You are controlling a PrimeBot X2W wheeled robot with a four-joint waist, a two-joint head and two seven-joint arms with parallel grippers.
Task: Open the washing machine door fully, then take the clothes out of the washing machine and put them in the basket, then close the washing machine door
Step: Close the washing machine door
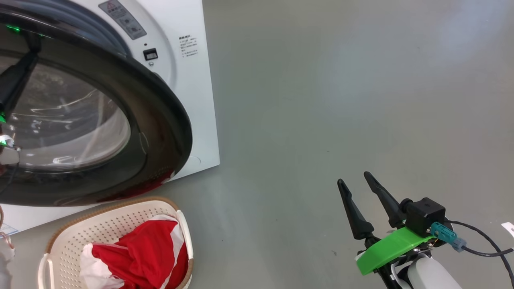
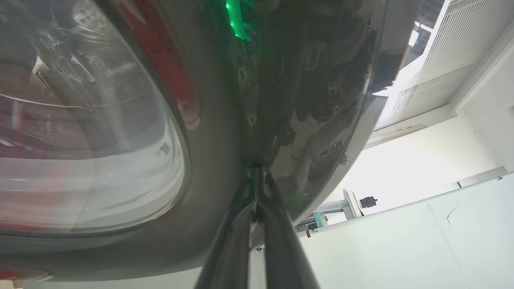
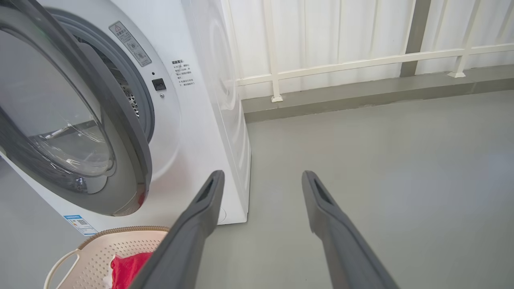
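Head view: red-and-white fabric clothes (image 1: 136, 253) are lying in the cream perforated basket (image 1: 100, 228) beneath the glossy black-rimmed round door (image 1: 160, 120).
Left gripper (image 2: 256, 170): pinched together, pressing the door rim.
Right gripper (image 1: 353, 178): hanging wide, empty.

Closed left tool (image 2: 257, 171) touching washing machine door (image 2: 213, 120).

The washing machine (image 1: 200, 120) is white with a grey gasket (image 3: 143, 100) and a small blue label (image 3: 78, 222), and its door (image 1: 168, 132) has a glossy black rim around clear glass. The basket (image 1: 80, 237) is cream-white, dotted all over with small holes and edged in brown, and the clothes (image 1: 140, 257) are bright red with white panels. The floor (image 1: 341, 100) is plain grey, and the right gripper (image 1: 354, 177) has dark fingers above a bright green mount (image 1: 385, 249).
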